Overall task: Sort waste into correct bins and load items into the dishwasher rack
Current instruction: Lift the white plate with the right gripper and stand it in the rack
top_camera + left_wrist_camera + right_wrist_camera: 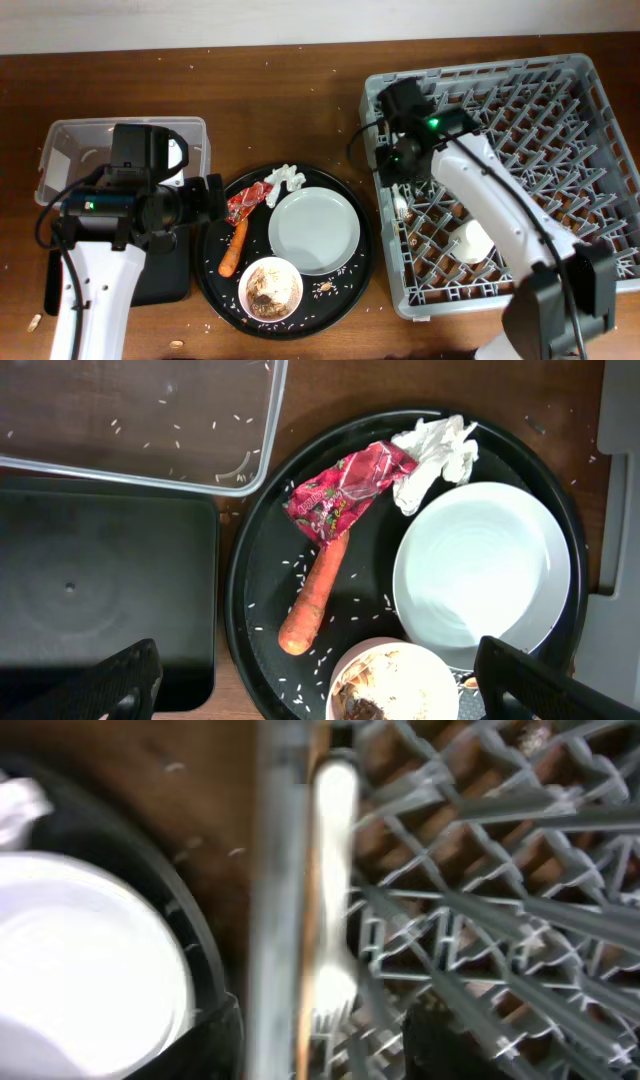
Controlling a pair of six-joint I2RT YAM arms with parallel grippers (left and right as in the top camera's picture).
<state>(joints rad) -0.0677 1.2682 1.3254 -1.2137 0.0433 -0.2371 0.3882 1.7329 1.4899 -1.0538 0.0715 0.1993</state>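
L gripper hangs wide open over the round black tray w/ the red wrapper, tissue, carrot stick, plate & bowl of scraps. R gripper is at the left edge of the rack, fingers apart, w/ the white fork lying in the rack between them, not gripped. 1 pale cup sits in the rack; the clear tub & black bin are on the worktop.

Brown wooden desk carrying four containers.
Clear tub far left, shallow black tray just nearer, round black tray in the middle, grey dishwasher rack right.
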